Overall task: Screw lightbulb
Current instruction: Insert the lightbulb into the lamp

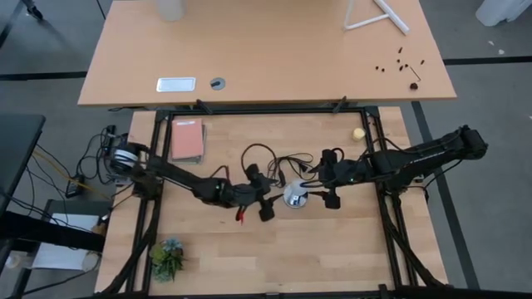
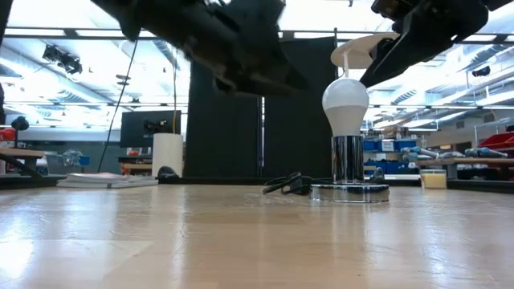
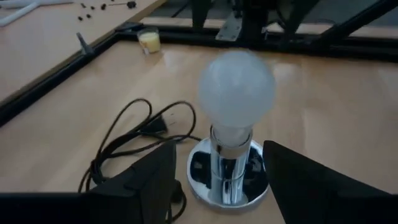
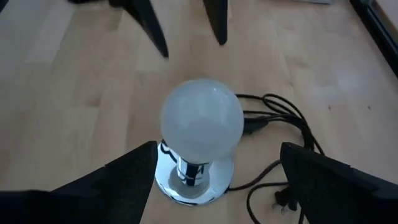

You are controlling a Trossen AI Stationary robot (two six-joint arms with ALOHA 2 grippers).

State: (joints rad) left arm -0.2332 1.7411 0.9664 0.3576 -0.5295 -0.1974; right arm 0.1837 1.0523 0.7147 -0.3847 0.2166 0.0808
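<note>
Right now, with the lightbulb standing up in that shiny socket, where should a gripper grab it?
Probably the lightbulb by its round globe, from above: it stands upright in the socket, and only the globe is exposed to fingers either side for twisting.

The lightbulb (image 1: 296,196) stands in the socket (image 2: 349,191), between both tools

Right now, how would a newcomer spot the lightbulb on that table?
Find the lower wooden table, then the two dark arms meeting near its middle. Between the open left gripper and open right gripper stands a shiny socket. The lightbulb sits upright in it: the only frosted white globe there.
</note>
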